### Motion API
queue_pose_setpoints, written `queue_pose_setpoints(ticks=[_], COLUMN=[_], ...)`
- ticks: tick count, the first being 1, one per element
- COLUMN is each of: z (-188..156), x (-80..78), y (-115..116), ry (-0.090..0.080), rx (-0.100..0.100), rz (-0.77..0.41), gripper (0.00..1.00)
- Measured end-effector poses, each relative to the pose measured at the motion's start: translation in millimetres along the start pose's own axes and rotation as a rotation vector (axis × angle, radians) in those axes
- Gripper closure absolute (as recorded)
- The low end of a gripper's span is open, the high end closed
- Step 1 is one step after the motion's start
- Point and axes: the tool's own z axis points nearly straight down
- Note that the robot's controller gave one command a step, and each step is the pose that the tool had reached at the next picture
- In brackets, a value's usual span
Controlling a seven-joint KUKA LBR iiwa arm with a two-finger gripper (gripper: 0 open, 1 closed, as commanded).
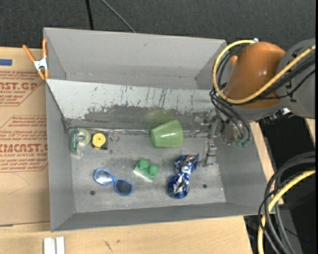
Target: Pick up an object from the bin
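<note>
Gripper [209,151] low, right of centre, just beside the crumpled blue wrapper [181,177]; apart or together, can't tell. Best to centre over it, clear of the green cup [167,134].

Looks like a robotics lab: scratched grey metal bin [132,52] on a pale wooden bench [148,232], cable-draped robot arm [257,73] leaning over its right edge.

Camera, single: set above the grey bin [132,57], looking down and somewhat from one side; moderately close, whole bin floor in frame; arm [254,70] enters at right.
</note>
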Motion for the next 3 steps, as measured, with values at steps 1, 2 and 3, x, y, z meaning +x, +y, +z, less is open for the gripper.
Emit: queue_pose_setpoints(ticks=[1, 2, 3], z=[98, 97, 105], x=[53.3, 51.9, 84.4], y=[22, 22, 41], ry=[0.006, 0.002, 0.001], rx=[-0.003, -0.002, -0.002], rz=[-0.408, -0.409, -0.582], gripper=[0.0, 1.0, 1.0])
